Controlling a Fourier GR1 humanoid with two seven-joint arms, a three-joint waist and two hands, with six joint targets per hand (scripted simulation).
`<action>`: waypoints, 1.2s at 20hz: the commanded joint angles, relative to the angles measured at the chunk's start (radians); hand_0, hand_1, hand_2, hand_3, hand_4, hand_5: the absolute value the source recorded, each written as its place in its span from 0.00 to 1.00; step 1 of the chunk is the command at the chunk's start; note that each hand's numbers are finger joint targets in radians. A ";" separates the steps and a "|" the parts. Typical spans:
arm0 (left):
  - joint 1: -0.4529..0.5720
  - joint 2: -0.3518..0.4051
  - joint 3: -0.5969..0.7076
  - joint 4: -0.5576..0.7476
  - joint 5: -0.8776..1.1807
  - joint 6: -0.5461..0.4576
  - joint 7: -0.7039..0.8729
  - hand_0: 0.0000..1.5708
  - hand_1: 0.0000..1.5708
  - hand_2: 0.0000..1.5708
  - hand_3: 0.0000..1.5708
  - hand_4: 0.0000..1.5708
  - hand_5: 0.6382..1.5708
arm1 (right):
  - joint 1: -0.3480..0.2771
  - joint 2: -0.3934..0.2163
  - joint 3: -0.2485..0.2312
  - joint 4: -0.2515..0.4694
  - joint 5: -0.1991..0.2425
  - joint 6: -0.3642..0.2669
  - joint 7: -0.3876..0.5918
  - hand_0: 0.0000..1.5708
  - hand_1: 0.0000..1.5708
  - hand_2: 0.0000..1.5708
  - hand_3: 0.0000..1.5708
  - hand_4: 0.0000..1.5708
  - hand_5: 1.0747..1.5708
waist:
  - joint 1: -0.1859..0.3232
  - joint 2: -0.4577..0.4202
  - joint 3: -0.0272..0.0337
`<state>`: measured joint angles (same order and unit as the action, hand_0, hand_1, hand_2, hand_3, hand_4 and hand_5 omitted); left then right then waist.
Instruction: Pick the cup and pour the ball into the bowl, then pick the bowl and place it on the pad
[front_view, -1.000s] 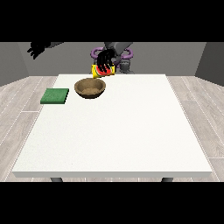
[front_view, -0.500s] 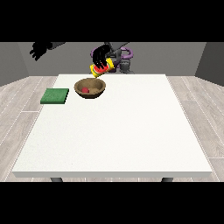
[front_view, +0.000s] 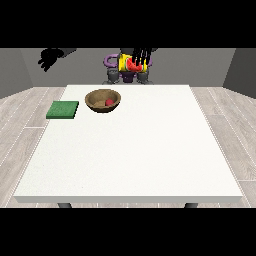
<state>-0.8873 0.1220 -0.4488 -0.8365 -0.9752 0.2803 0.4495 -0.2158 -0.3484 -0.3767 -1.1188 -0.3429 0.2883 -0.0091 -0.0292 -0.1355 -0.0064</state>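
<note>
So the hand at the view's right (front_view: 141, 56) has its dark fingers draped over the front of the yellow cup (front_view: 131, 63), wrapped round it, holding it up in the air just above the far edge of the table (front_view: 130, 150). The cup has a red patch on its face, and it hangs right in front of the robot's torso (front_view: 126, 75), roughly at 12 o'clock from the table's middle. From the cup, the wooden bowl (front_view: 103, 100) sits down at about 7 o'clock, resting on the tabletop near the far edge, and there's a small red ball (front_view: 109, 102) lying inside it toward its right side. Over at 9 o'clock from the bowl, a bit apart from it, is the flat green pad (front_view: 63, 109), close to the table's left edge. The other hand, the one at the view's left (front_view: 50, 57), is raised off past the table's far-left corner, holding nothing, fingers spread loose.
</note>
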 joint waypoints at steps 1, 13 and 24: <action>0.030 0.016 0.242 -0.125 0.275 0.075 -0.097 0.27 0.27 0.09 0.01 0.78 0.96 | 0.018 0.035 0.005 -0.003 0.016 -0.041 -0.014 0.00 0.00 0.00 0.07 0.50 0.97 | 0.062 0.004 -0.0063; 0.051 0.176 0.720 -0.261 0.992 -0.401 -0.283 0.00 0.00 0.00 0.00 0.67 0.99 | 0.063 0.168 0.038 0.018 0.073 -0.160 -0.094 0.00 0.00 0.00 0.00 0.46 0.99 | 0.177 0.088 0.0048; 0.135 0.396 0.855 -0.269 1.146 -0.601 -0.308 0.00 0.00 0.00 0.00 0.63 0.98 | -0.006 0.231 0.077 0.194 0.116 -0.156 -0.299 0.00 0.00 0.00 0.00 0.39 0.97 | 0.151 0.208 0.0067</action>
<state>-0.7836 0.4431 0.3621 -1.1026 0.1175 -0.2513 0.1359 -0.2154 -0.1388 -0.3250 -0.9772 -0.2549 0.1305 -0.2388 0.1386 0.0594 -0.0001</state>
